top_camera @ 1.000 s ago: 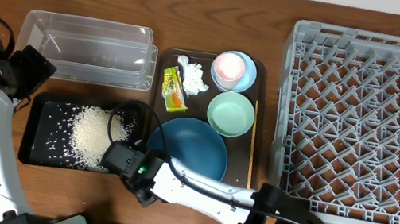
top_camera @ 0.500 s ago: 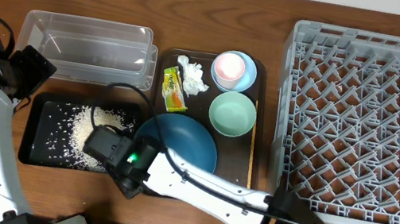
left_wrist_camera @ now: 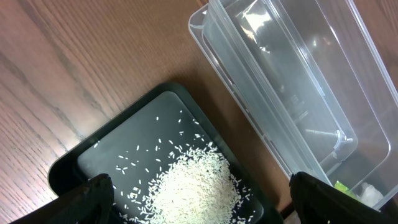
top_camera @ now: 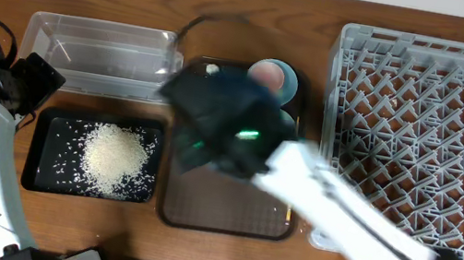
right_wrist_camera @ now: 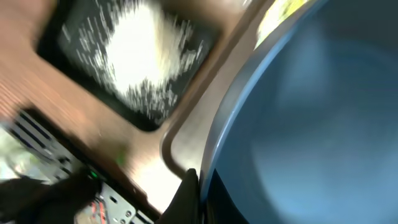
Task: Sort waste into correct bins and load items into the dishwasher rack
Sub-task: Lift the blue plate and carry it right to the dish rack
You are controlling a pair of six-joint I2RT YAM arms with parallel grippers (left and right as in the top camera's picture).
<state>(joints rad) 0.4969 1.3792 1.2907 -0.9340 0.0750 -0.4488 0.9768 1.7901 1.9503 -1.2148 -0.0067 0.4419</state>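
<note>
Raised off tray [top_camera: 220,205], blue bowl [right_wrist_camera: 311,124] rim-held by right gripper [right_wrist_camera: 198,186], tilt blurred.

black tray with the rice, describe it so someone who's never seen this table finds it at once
Start at the big grey rack on the right and go left past the brown serving tray to two similar-sized containers. The black tray is the one nearer the robot; unlike the clear tub behind it, it is shallow and holds a heap of white rice.
</note>
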